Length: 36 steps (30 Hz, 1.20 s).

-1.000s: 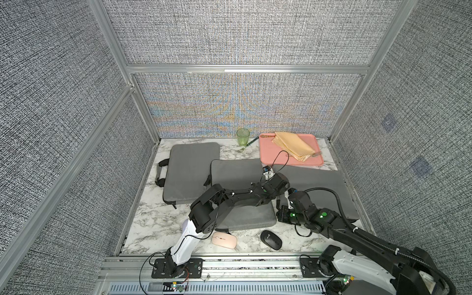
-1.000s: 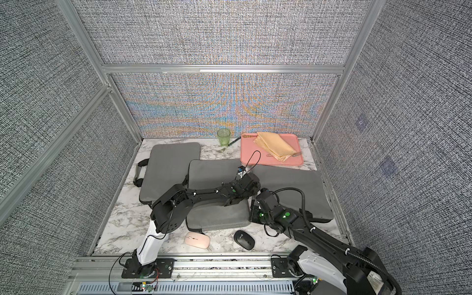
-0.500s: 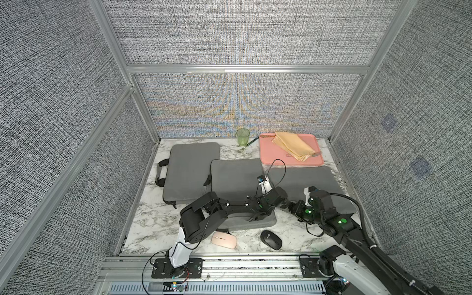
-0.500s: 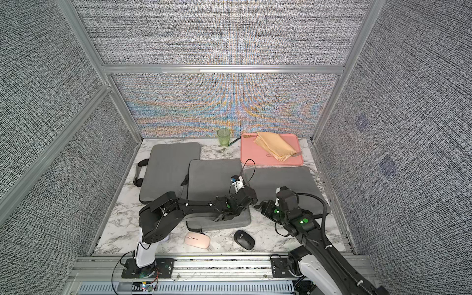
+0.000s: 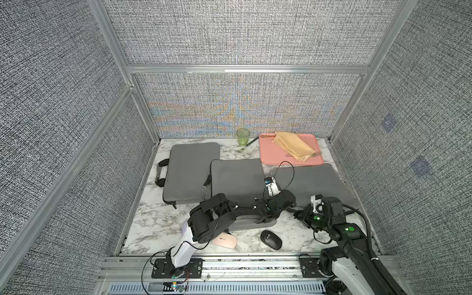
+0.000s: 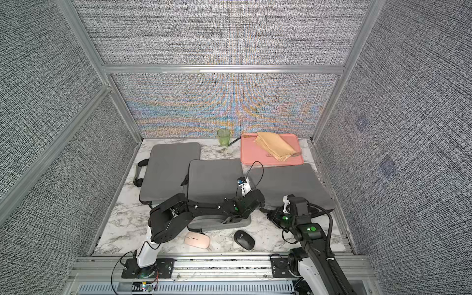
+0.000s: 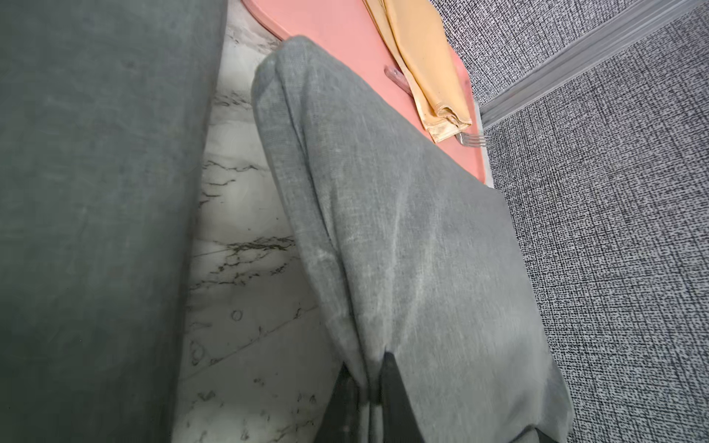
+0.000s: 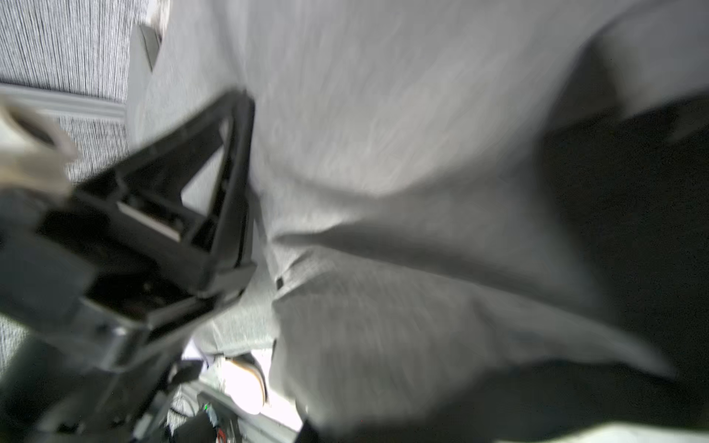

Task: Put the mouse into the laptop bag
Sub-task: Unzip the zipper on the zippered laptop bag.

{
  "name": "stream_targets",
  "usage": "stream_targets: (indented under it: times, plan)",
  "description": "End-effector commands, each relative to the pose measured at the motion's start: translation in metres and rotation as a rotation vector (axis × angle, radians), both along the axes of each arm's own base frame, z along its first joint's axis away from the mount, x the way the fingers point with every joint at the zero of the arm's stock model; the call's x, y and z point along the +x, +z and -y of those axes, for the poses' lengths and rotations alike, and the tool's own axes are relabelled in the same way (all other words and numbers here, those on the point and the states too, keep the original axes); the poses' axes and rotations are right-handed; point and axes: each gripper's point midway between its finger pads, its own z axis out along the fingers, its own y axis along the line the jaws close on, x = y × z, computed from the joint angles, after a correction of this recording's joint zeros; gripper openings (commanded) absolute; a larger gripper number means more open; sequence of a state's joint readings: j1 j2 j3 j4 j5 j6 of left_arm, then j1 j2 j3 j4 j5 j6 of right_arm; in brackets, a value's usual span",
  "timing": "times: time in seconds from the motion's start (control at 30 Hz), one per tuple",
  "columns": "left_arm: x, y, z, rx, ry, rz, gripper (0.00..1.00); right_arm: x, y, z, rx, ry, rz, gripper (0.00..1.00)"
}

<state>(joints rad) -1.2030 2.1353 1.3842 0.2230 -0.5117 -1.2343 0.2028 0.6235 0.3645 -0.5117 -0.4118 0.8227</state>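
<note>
left wrist: left gripper (image 7: 368,399) clamps laptop bag (image 7: 414,230) edge | both top views: clamp hidden; black mouse (image 5: 271,239) near bench (image 5: 158,224) front edge | right gripper (image 5: 297,216) closed, grasp unclear

Even bright light; moiré on back wall; right wrist view motion-blurred.

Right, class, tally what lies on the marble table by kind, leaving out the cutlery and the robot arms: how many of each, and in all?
Laptop bags: 3 (left bag, middle bag, right bag)
Mice: 2 (pink mouse, black mouse)
Tray: 1
Folded cloth: 1
Cup: 1
Total: 8
</note>
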Motion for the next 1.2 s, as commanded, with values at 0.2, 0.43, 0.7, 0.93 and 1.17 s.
stream_targets:
  times: [0.2, 0.43, 0.7, 0.93, 1.17]
  plan:
    - [0.005, 0.022, 0.021, -0.033, -0.04, 0.062, 0.0, 0.017, 0.025, -0.035, 0.1, 0.056, 0.031, 0.0]
    - [0.003, 0.025, 0.017, -0.025, -0.062, 0.09, 0.0, 0.025, 0.006, -0.038, 0.137, -0.009, -0.068, 0.0]
    - [-0.013, 0.039, -0.003, -0.01, -0.14, 0.128, 0.91, 0.025, 0.002, -0.009, 0.027, -0.12, -0.016, 0.0]
    - [-0.027, 0.06, -0.04, 0.022, -0.186, 0.198, 0.97, 0.029, -0.007, -0.003, -0.011, -0.132, -0.022, 0.0]
    - [-0.006, 0.019, -0.069, 0.019, -0.146, 0.063, 0.97, 0.004, -0.011, 0.047, -0.117, -0.252, -0.074, 0.0]
